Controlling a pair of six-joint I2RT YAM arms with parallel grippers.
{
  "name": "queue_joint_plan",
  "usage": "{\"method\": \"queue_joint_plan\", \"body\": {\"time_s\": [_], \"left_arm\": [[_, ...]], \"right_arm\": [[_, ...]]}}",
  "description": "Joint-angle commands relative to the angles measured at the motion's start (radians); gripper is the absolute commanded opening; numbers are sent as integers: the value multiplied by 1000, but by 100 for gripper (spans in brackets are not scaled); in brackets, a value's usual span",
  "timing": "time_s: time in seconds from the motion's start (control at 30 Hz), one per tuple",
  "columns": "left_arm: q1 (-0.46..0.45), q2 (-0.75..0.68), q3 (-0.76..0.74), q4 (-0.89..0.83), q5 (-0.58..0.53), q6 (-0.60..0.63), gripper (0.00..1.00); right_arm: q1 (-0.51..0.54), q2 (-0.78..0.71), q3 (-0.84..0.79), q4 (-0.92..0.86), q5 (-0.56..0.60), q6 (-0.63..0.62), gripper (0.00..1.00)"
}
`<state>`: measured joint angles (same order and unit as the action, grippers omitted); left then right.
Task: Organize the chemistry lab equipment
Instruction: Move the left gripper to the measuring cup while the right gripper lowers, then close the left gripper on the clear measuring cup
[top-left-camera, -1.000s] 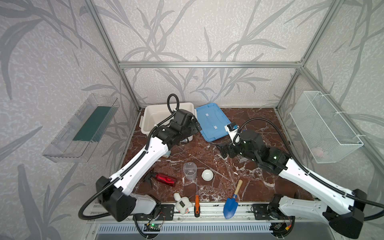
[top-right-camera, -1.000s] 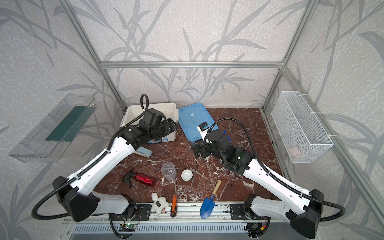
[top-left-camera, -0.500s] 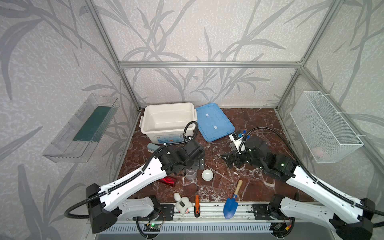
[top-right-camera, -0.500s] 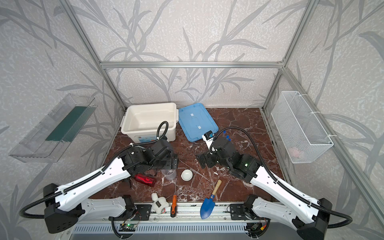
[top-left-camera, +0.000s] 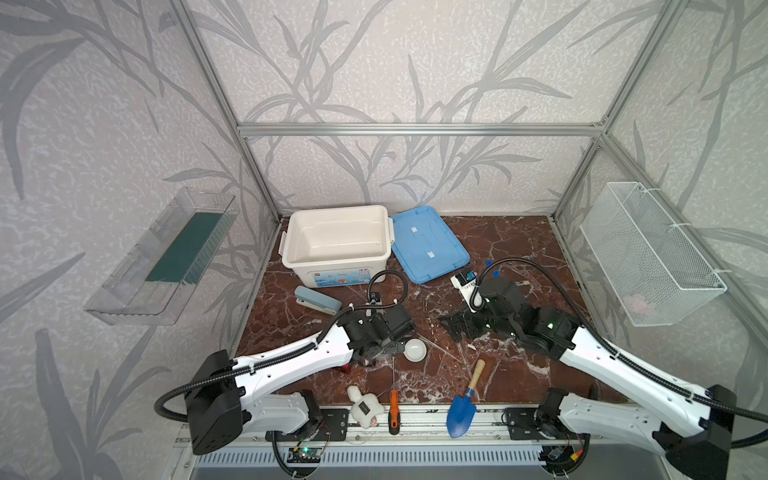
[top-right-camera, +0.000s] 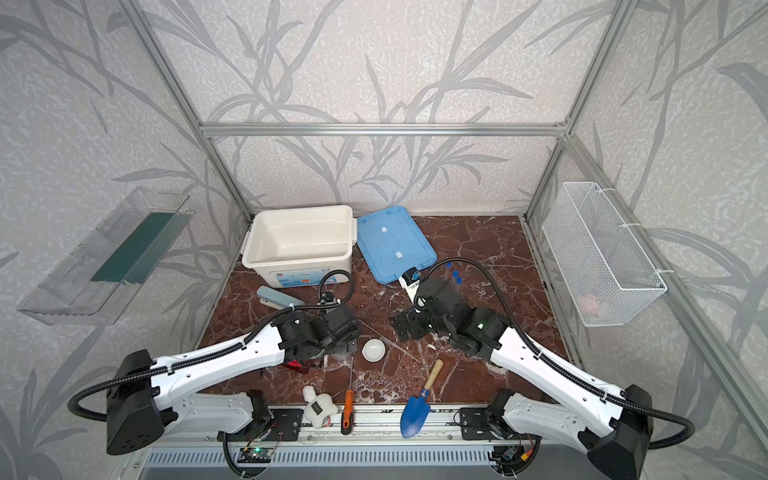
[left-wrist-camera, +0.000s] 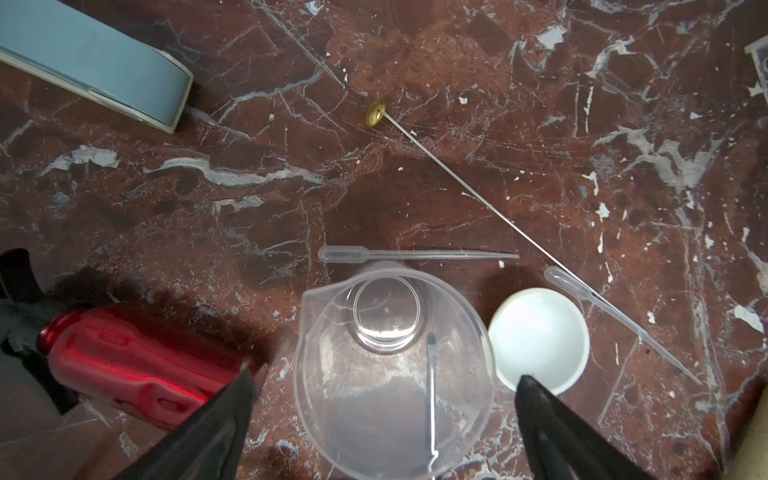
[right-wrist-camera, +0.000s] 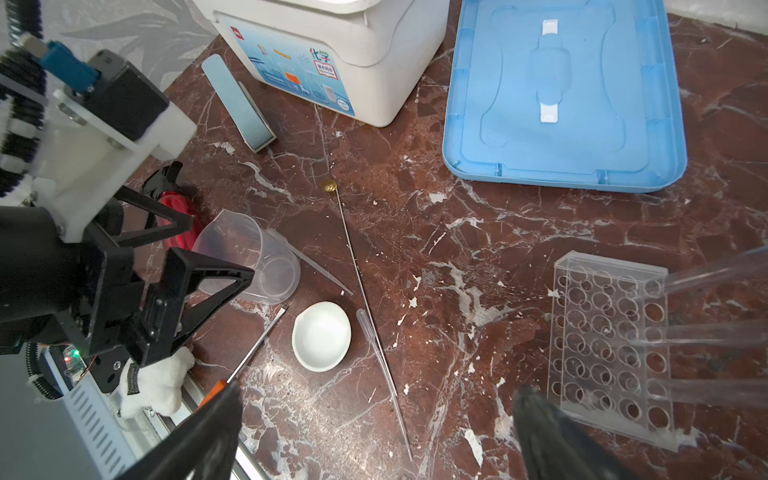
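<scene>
Looking down on a red-brown marble table (top-left-camera: 511, 245) walled with leaf-patterned paper. Hovering the left hand (left-wrist-camera: 384, 378) right over the clear measuring beaker (right-wrist-camera: 249, 257), fingers (left-wrist-camera: 216, 419) spread wide, straddling its rim in the left wrist view and gripping nothing. Finding the small white round dish (left-wrist-camera: 540, 340) just beside the beaker, partly under one fingertip in that view. Seeing one clear pipette (left-wrist-camera: 415, 254) lying just past the beaker, a second clear pipette (left-wrist-camera: 623, 328) beside the dish, overlapping the end of a thin metal rod (left-wrist-camera: 478, 192) with a brass-coloured head. Holding the right hand (right-wrist-camera: 379, 390) wide open too, empty, above bare table between the dish and the clear grid rack (right-wrist-camera: 602, 345), with the rack just beside one finger. Noting three clear blue-capped test tubes (right-wrist-camera: 706, 332) standing in the rack's edge row. Spotting a red bottle (left-wrist-camera: 137, 361) beside the beaker, opposite the dish, and a blue-grey stapler (left-wrist-camera: 83, 54) near the white bin (top-left-camera: 328, 268), its blue lid (top-left-camera: 428, 245) lying alongside.
</scene>
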<state>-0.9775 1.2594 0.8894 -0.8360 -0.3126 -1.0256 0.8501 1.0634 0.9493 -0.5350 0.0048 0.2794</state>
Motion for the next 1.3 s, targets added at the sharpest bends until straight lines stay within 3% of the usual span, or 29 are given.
{"method": "queue_joint_plan", "body": {"time_s": [0.0,0.47,0.63,0.77,1.1,1.27], "left_arm": [[21,10,-36,115,14,-6,99],[49,93,-19,20,-37,-46,99],[63,108,-29,32,-20,-39,88],[66,90,-11,11,-14,-37,73],[68,33,84,-46,14,9,63],[119,-45,246,-122,4,116,61]], "right_arm": [[-2,15,25,28,-10,-8,99],[-2,4,-63,110,12,9,99],[-2,7,-84,141,4,20,99],[-2,3,-101,158,-4,34,99],[-2,11,-65,161,-28,28,99],[-2,39,56,162,-65,-7,99]]}}
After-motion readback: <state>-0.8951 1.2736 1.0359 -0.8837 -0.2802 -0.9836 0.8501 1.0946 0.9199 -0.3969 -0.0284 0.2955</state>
